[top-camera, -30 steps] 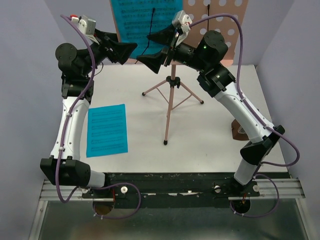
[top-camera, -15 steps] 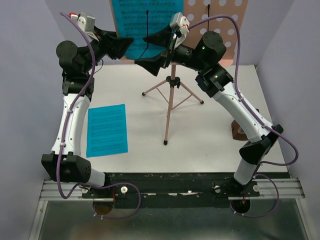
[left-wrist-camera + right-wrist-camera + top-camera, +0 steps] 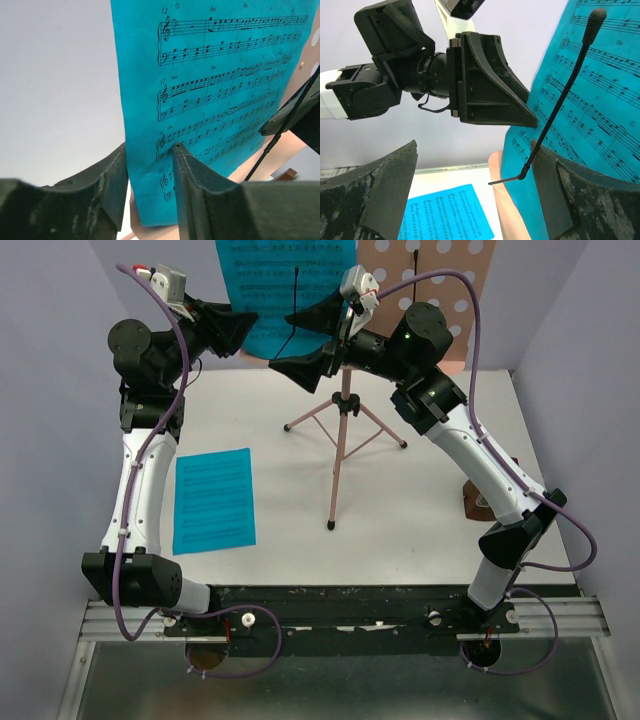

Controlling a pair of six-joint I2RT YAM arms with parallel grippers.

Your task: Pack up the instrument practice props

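1. We see the salmon-pink music stand carrying one blue music sheet upright against its hole-dotted panel. A thin black wire arm lies across the front of the sheet.
2. Our left hand is about half spread. Its fingers straddle the lower left edge of that sheet, one on each side of the paper. A gap shows between them, so they are not pressed onto it.
3. Our right hand is spread wide and holds nothing. The wire arm and the sheet's lower corner stand between and just beyond its fingers. The left hand faces it from close by.
4. The stand's tripod legs rest on the desk, directly below the right hand.
5. A second blue sheet lies flat on the desk, well below the left hand, beside that arm.
6. A small brown object, mostly hidden behind the right arm, sits off to the right of the right hand.
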